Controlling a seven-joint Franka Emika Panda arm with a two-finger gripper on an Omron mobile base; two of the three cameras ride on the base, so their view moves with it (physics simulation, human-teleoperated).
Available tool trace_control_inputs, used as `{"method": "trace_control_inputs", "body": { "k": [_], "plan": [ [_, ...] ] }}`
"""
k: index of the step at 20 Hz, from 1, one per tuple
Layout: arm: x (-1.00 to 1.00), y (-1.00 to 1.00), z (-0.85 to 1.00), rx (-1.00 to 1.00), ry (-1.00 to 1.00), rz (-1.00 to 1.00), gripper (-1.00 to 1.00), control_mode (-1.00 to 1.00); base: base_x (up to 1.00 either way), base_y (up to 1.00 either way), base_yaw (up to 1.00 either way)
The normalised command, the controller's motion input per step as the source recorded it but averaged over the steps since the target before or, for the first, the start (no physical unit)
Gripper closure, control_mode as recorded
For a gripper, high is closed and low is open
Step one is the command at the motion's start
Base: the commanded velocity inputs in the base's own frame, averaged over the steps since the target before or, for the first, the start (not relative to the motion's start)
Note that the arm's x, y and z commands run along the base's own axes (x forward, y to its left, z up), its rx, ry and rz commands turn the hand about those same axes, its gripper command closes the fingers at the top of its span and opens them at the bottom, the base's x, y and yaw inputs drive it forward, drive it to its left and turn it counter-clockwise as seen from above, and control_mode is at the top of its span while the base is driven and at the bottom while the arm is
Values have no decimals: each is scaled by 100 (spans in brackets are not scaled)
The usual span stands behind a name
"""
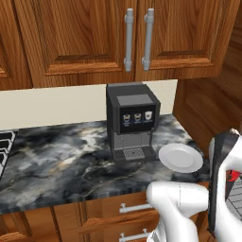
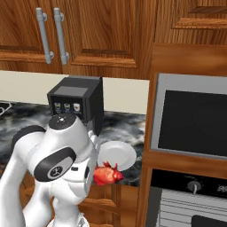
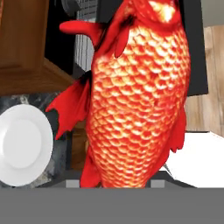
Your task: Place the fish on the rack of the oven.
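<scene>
Fish (image 3: 140, 96) in gripper, beside plate (image 3: 22, 148)

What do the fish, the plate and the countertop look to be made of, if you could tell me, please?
Fish: a glossy red-orange moulded body, perhaps plastic or rubber, with printed scales and bright highlights.
Plate: smooth plain white with a raised rim, probably glazed ceramic, though it could be plastic.
Countertop: polished dark stone, seemingly marble, judging by its grey and white veins.
</scene>
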Motion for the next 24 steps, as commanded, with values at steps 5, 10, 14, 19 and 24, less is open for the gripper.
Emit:
{"method": "trace_control_inputs", "body": {
  "k": [5,10,14,19,24],
  "plan": [
    [-79,-98,-15,0,0,4,100,-100,0,0,0],
    [-45,-100,-54,0,0,9,100,-100,0,0,0],
    [-9,-100,-67,0,0,14,100,-100,0,0,0],
    [0,-100,-72,-5,-4,32,100,-100,0,0,0],
    [0,-100,-65,-10,-7,53,100,-100,0,0,0]
  ]
}}
